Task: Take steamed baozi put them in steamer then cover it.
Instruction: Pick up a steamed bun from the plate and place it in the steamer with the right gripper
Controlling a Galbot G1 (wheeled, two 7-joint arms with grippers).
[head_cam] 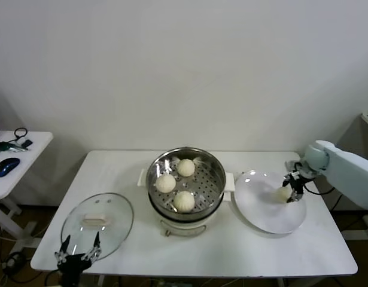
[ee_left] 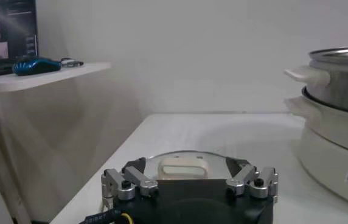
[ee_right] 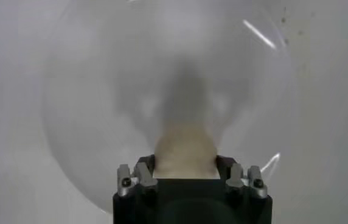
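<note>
Head view shows the right gripper [head_cam: 289, 189] reaching in from the right edge, down over a white plate [head_cam: 264, 212] at the right end of a white table [head_cam: 303, 251]. Its fingers sit on either side of one cream bun [head_cam: 283, 193] lying on the plate, closed in against it. Right wrist view looks straight down at this: the bun [ee_right: 185, 153] fills the space between the two fingers [ee_right: 131, 181], with the round plate [ee_right: 89, 122] spreading out beyond it.

Just left of the plate, at the table's centre, stands the steamer [head_cam: 185, 185], a shiny steel pot on a cream base with side handles. Three more buns [head_cam: 184, 201] rest on its perforated tray, uncovered, near one another but apart.

Further left, near the table's front left corner, the glass lid [head_cam: 97, 221] lies flat with its cream handle up. The left gripper [head_cam: 79, 253] hangs at the table's front edge just beside the lid's rim, fingers spread wide and holding nothing. Left wrist view shows the lid [ee_left: 186, 159] just past the spread fingers [ee_left: 124, 183], and the steamer [ee_left: 338, 115] beyond.

A small side table [head_cam: 16, 164] stands well apart at far left, with a blue mouse [head_cam: 5, 166] on it.
</note>
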